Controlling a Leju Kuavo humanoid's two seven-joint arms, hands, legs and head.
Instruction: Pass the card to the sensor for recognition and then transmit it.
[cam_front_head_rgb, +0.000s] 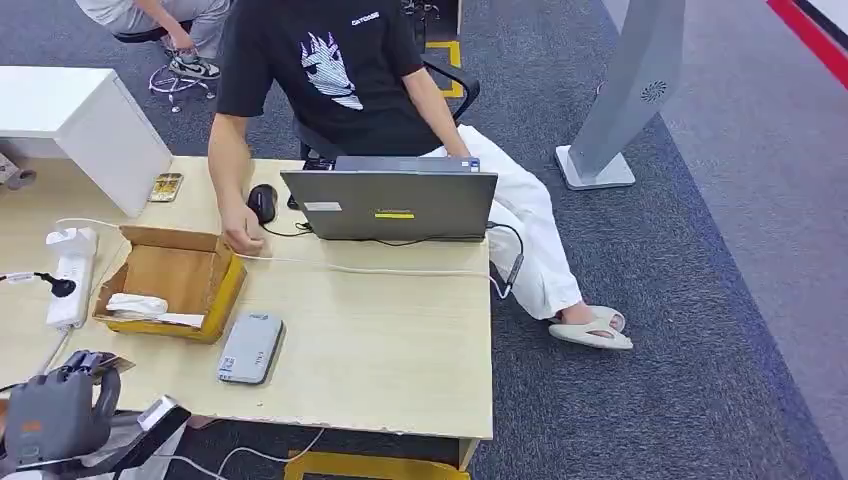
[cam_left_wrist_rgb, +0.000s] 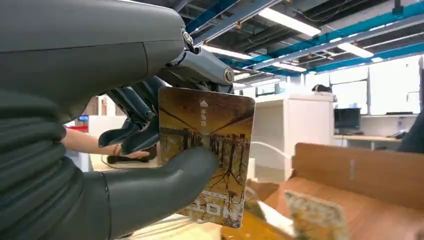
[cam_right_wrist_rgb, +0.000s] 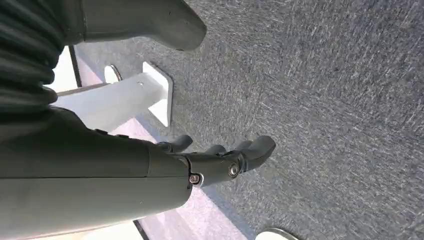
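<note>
My left hand is at the table's near left corner and pinches a brown and yellow picture card between the thumb and the dark fingers. The card's edge sticks out past the hand toward the table. The sensor, a flat grey reader, lies on the wooden table to the right of my hand and apart from it. My right hand hangs over grey carpet, holding nothing, with its fingers stretched out.
An open cardboard box with white packets stands just beyond my left hand, left of the reader. A white power strip lies at the far left. Across the table a seated person in a black shirt rests a hand by a mouse, behind a laptop.
</note>
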